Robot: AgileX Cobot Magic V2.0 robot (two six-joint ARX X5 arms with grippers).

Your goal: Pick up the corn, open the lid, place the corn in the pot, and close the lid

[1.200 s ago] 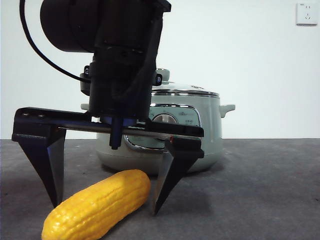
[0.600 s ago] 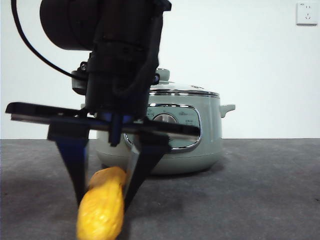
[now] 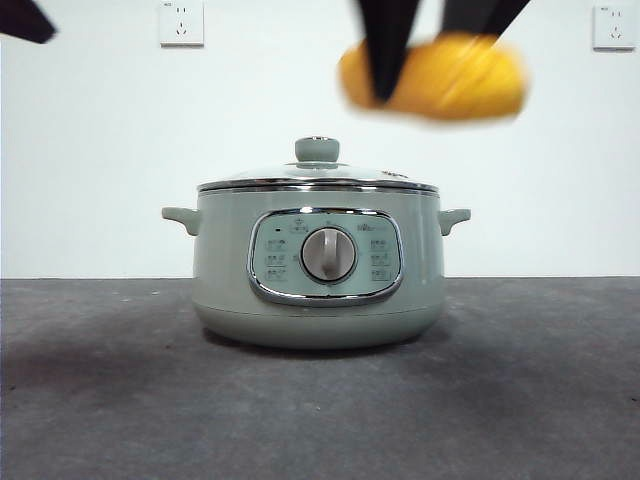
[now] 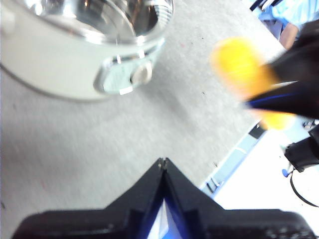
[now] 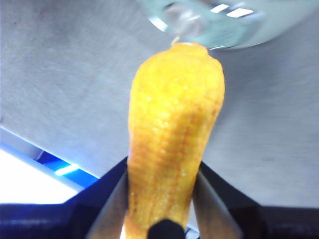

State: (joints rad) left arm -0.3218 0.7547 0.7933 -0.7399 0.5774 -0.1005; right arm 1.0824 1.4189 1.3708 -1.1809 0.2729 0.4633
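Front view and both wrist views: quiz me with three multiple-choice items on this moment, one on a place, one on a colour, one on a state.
1. Where is the corn?
A. Lying on the table in front of the pot
B. Held in the air above the pot's level
C. Inside the pot

2. What colour is the lid's knob?
A. Pale sage green
B. Red
C. Black

3. How does the lid stand?
A. Lifted clear by the left gripper
C. Lying upside down on the table
B. Closed on the pot

Key: 1 B, the corn hangs high in the right gripper, whose jaws clamp its sides. 2 A, the knob of the lid matches the pot. 3 B, the lid's chrome rim sits on the pot, and the left gripper is shut on nothing, away from it.
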